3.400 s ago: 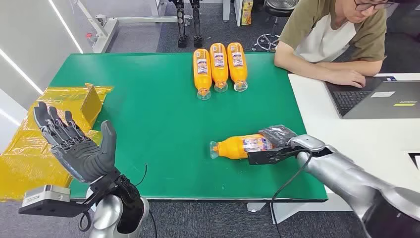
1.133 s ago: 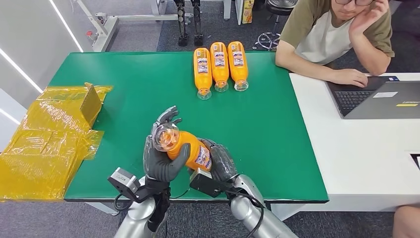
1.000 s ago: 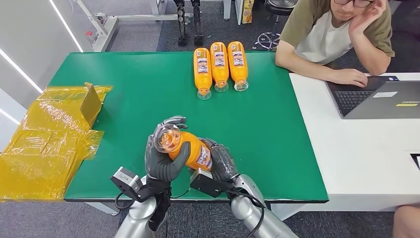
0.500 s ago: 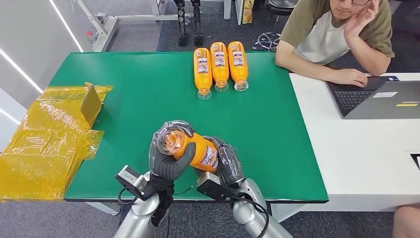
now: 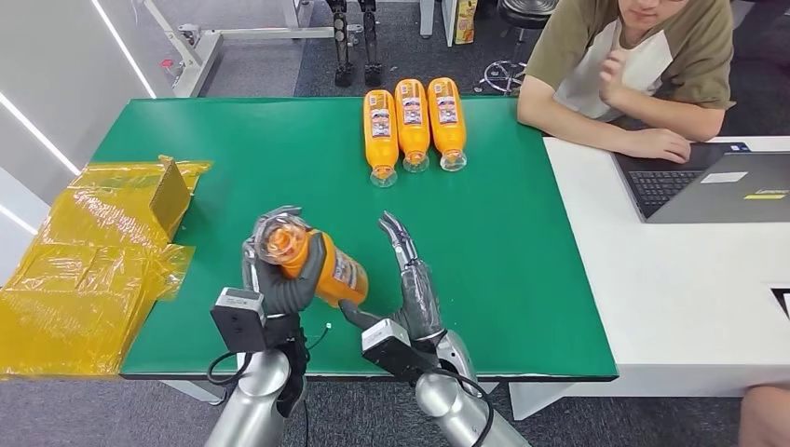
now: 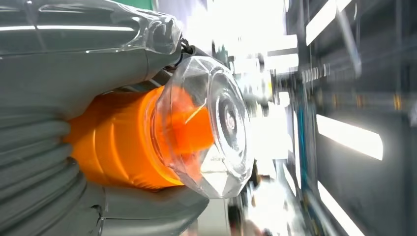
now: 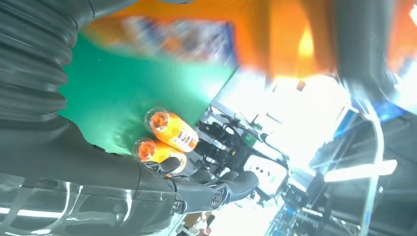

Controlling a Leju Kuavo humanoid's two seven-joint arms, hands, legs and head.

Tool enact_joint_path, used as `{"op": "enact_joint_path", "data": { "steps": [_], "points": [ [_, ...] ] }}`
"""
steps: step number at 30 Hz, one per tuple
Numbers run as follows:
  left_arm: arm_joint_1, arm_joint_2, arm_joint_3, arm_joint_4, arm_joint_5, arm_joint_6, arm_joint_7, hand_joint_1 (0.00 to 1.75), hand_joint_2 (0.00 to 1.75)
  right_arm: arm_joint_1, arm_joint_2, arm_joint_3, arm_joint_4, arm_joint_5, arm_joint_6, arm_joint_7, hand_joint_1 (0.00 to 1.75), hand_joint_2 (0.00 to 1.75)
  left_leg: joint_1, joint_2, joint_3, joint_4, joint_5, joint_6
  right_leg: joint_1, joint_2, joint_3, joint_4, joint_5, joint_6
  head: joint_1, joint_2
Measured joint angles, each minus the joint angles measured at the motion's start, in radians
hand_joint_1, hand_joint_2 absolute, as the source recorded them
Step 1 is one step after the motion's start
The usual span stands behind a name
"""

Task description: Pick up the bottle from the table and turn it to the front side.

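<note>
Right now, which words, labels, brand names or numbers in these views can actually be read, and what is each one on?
None can be read.
Held bottle in the left hand: label too small and blurred.
Three bottles at the table's far edge: labels too small.
Laptop: white and yellow stickers, illegible.
Right wrist view: bottle labels are motion-blurred.

A green table [image 5: 233,158] abuts a white desk [image 5: 671,279] over grey carpet [image 5: 261,74]; a white wall [image 5: 47,84] stands left
</note>
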Motion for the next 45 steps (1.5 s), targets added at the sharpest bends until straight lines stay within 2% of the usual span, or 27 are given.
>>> {"op": "enact_joint_path", "data": {
  "steps": [5, 9, 13, 15, 18, 21, 28, 34, 40, 45],
  "points": [
    [-0.024, 0.008, 0.071, -0.014, -0.122, 0.16, 0.054, 1.75, 1.75, 0.05, 0.002, 0.011, -0.065, -0.006, -0.028, -0.003, 0.0, 1.75, 0.0, 0.0, 0.0, 0.0, 0.0, 0.0, 0.0, 0.0, 0.0, 0.0, 0.0, 0.0, 0.0, 0.0],
    [-0.063, 0.047, 0.124, -0.018, -0.323, 0.278, 0.151, 1.75, 1.75, 0.1, 0.002, 0.016, -0.139, -0.027, -0.053, -0.008, 0.0, 1.75, 0.0, 0.0, 0.0, 0.0, 0.0, 0.0, 0.0, 0.0, 0.0, 0.0, 0.0, 0.0, 0.0, 0.0],
    [-0.159, 0.103, 0.178, 0.041, -0.391, 0.293, 0.184, 1.75, 1.75, 0.145, 0.001, 0.017, -0.205, -0.046, -0.071, -0.02, 0.0, 1.75, 0.0, -0.001, 0.0, -0.001, 0.001, -0.001, 0.0, -0.001, 0.0, 0.0, 0.0, 0.0, 0.0, 0.0],
    [-0.213, 0.13, 0.203, 0.092, -0.505, 0.301, 0.225, 1.75, 1.75, 0.162, -0.001, 0.017, -0.23, -0.053, -0.077, -0.027, 0.0, 1.75, 0.0, 0.0, 0.0, -0.001, 0.001, -0.002, 0.0, -0.001, 0.0, 0.001, 0.0, -0.001, 0.0, 0.0],
    [-0.282, 0.166, 0.252, 0.161, -0.747, 0.304, 0.304, 1.75, 1.75, 0.183, -0.008, 0.017, -0.264, -0.059, -0.086, -0.031, 0.0, 1.75, 0.0, 0.0, 0.0, 0.0, 0.002, -0.003, 0.0, 0.0, 0.0, 0.001, 0.001, -0.001, 0.0, 0.0],
    [-0.356, 0.202, 0.284, 0.252, -0.916, 0.305, 0.385, 1.75, 1.75, 0.203, -0.018, 0.017, -0.298, -0.062, -0.093, -0.031, 0.0, 1.75, 0.0, 0.0, 0.0, 0.0, 0.002, -0.002, 0.0, 0.0, 0.0, 0.001, 0.001, -0.001, 0.001, 0.0],
    [-0.493, 0.266, 0.282, 0.492, -1.166, 0.274, 0.622, 1.75, 1.75, 0.229, -0.03, 0.017, -0.358, -0.048, -0.1, -0.017, 0.0, 1.75, 0.0, 0.001, 0.0, -0.001, 0.002, -0.002, 0.0, 0.001, -0.001, 0.001, 0.001, -0.001, 0.0, 0.0],
    [-0.516, 0.292, 0.21, 0.604, -1.232, 0.201, 0.74, 1.75, 1.75, 0.23, -0.03, 0.021, -0.369, -0.046, -0.1, -0.011, 0.0, 1.75, 0.0, 0.001, 0.0, -0.001, 0.002, -0.002, 0.0, 0.001, -0.001, 0.001, 0.001, -0.001, 0.001, 0.0],
    [-0.516, 0.304, 0.156, 0.653, -1.234, 0.183, 0.763, 1.75, 1.75, 0.23, -0.031, 0.024, -0.369, -0.046, -0.1, -0.011, 0.0, 1.75, 0.0, 0.001, 0.0, -0.001, 0.002, -0.003, 0.0, 0.001, -0.001, 0.0, 0.001, -0.001, 0.001, 0.0],
    [-0.499, 0.305, 0.13, 0.677, -1.234, 0.127, 0.806, 1.75, 1.75, 0.228, -0.031, 0.029, -0.369, -0.046, -0.099, -0.011, 0.0, 1.75, 0.0, 0.001, 0.0, -0.001, 0.001, -0.003, 0.0, 0.001, -0.001, 0.0, 0.001, -0.001, 0.001, 0.0]
  ]
}}
